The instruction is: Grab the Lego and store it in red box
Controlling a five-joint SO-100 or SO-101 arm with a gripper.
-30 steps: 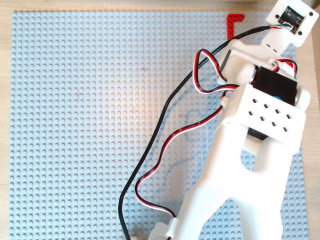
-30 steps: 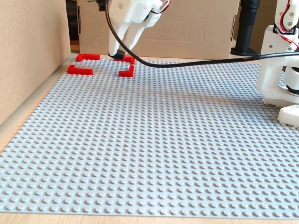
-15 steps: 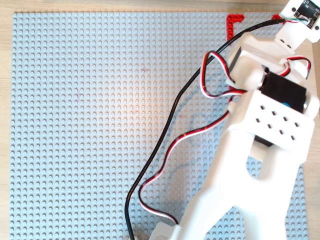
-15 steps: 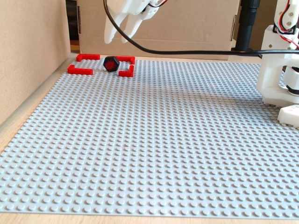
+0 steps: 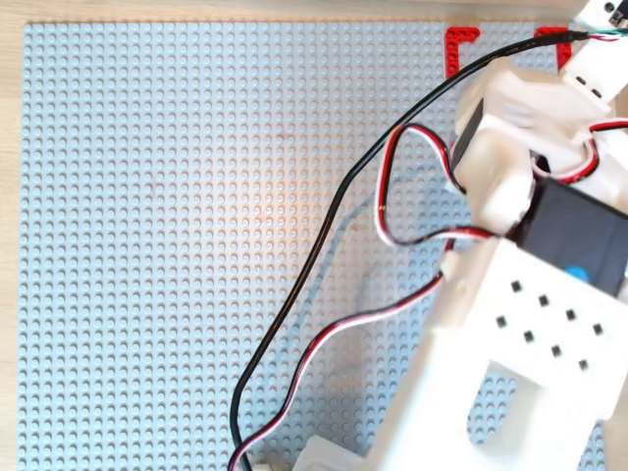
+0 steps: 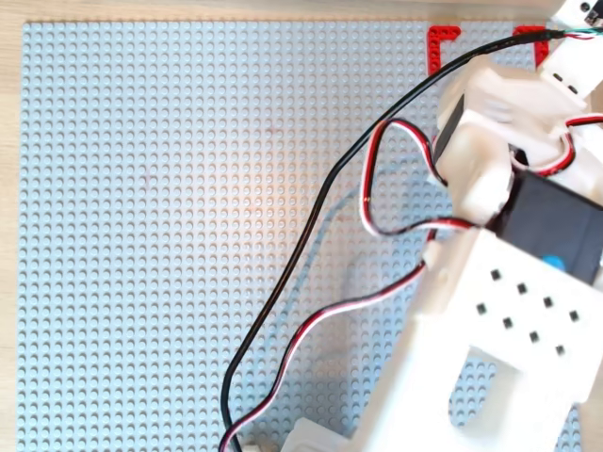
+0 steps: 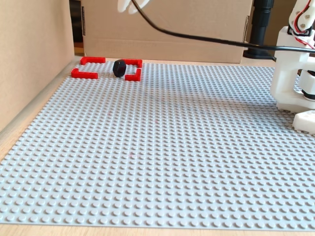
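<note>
The Lego [image 7: 119, 68], a small dark hexagonal piece, rests inside the red box [image 7: 88, 74] at the far left of the baseplate in the fixed view. It is close to the box's right corner pieces and looks tilted. My gripper [image 7: 132, 5] hangs well above it at the top edge; only its white fingertips [image 7: 123, 6] show, apart and empty. In both overhead views only two red corners of the box [image 5: 460, 46] [image 6: 442, 44] show at the top right. My white arm [image 5: 520, 324] [image 6: 499, 311] hides the rest of the box and the Lego.
The grey studded baseplate [image 7: 162, 142] [image 5: 177, 245] covers the table. A cardboard wall [image 7: 29, 59] stands at the left and a cardboard box [image 7: 197, 29] behind. My arm's base [image 7: 295, 78] is at the right. Black and red-white cables [image 5: 324, 235] trail over the plate.
</note>
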